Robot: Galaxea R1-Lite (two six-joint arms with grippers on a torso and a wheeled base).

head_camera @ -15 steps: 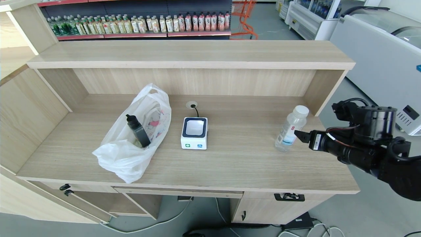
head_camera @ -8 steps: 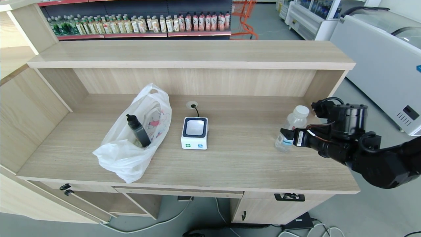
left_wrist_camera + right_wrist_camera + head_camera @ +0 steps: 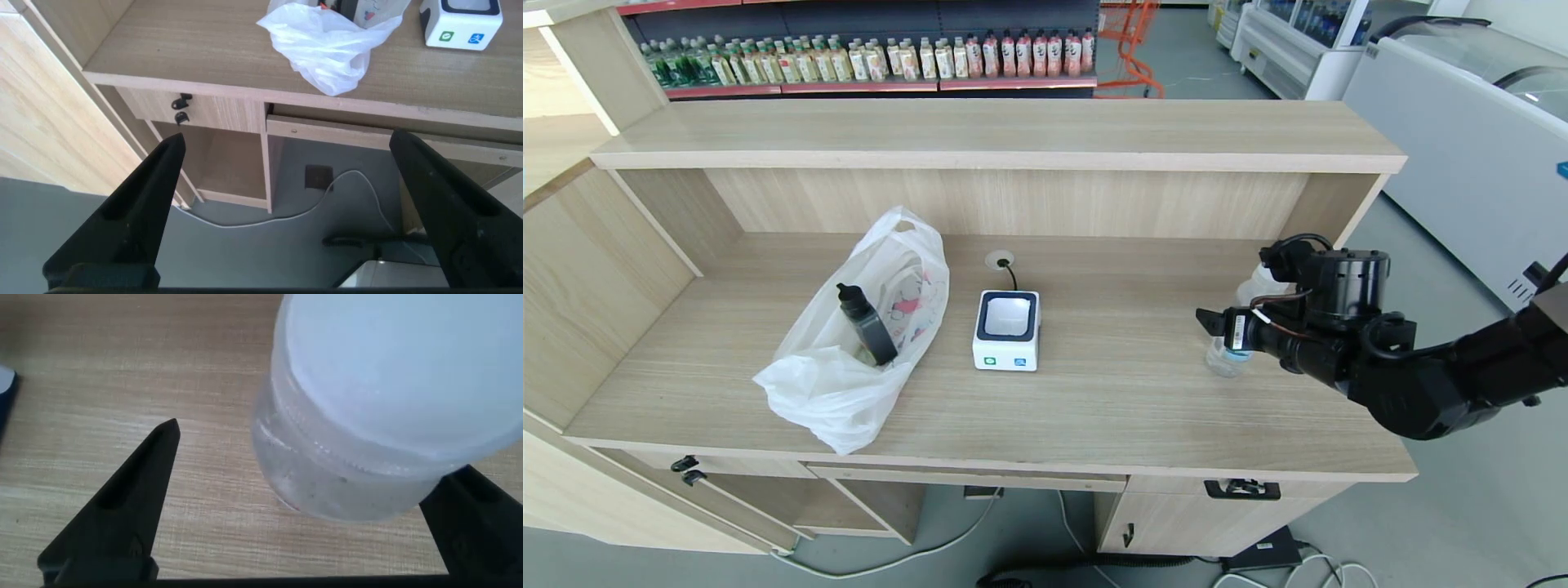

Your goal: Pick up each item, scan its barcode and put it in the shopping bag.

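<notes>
Since the bottle (image 3: 1223,358) stands upright on the desk (image 3: 1127,408), the right hand (image 3: 1223,328) brackets it sideways, spread wide for a grasp. The left hand (image 3: 288,140) is held higher, also spread wide.

Before me stands a light wooden counter (image 3: 1111,408) with a raised ledge (image 3: 996,131) along its far side. Beyond it runs a shelf of drink bottles (image 3: 874,61). Freezers (image 3: 1462,122) stand far right on the grey floor (image 3: 1201,69).

I count two bottles on one counter (image 3: 1127,392): a clear bottle (image 3: 1222,362) at the right and a dark bottle (image 3: 866,327) at the left. There is one bag (image 3: 837,392), near left, and one scanner (image 3: 1006,331) in the middle. The shelf bottles (image 3: 874,61) in the far row are too small to count.
</notes>
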